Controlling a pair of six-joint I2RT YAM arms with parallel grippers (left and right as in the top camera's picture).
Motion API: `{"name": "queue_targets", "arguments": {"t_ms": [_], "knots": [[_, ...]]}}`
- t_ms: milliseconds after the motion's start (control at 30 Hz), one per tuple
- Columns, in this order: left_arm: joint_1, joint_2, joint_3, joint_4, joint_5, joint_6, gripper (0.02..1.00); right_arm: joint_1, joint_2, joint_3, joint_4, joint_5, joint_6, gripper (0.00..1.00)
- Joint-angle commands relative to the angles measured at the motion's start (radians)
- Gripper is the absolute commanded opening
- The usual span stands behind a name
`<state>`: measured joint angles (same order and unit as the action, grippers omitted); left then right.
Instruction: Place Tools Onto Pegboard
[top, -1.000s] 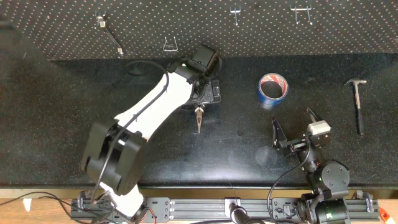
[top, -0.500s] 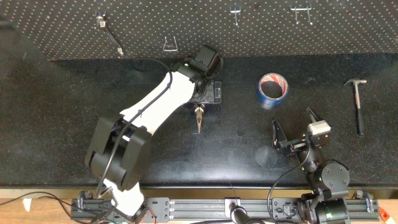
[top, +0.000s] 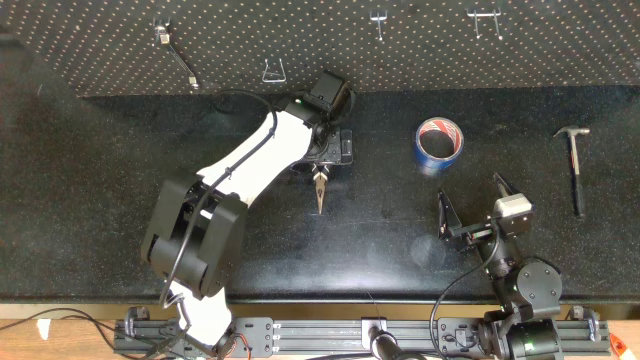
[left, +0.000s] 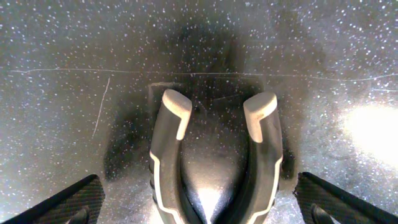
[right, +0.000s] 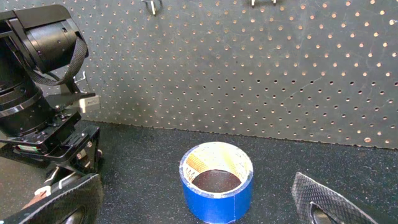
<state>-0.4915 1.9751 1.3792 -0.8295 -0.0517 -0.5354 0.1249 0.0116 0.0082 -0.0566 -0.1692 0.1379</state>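
My left end effector (top: 328, 148): fingers apart, straddling the pliers (left: 166, 155) handles so closing would grip both. Pliers: flat on tabletop (left: 50, 93), below pegboard (top: 300, 40), not yet hung. My right end effector (top: 472, 197): apart, parked.

Matt, rubbery pliers handles (left: 165, 162) lie on a speckled, lightly scratched black worktop (left: 62, 62), and the tape roll (right: 217, 200) looks glossy.

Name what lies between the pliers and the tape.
Nothing. In the top view, the stretch between the pliers and the tape is bare black tabletop.
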Motion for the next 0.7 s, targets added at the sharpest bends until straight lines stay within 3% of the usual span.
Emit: {"name": "queue_targets", "arguments": {"t_ms": [33,700], "knots": [[0.003,0.011,0.027,0.001,-0.015,-0.007,1.000,0.005,-0.011,-0.004,-0.003,0.004,0.008,0.998],[0.002,0.029,0.027,0.016,-0.011,-0.036,0.998,0.005,-0.011,-0.004,-0.003,0.005,0.008,0.998]]}}
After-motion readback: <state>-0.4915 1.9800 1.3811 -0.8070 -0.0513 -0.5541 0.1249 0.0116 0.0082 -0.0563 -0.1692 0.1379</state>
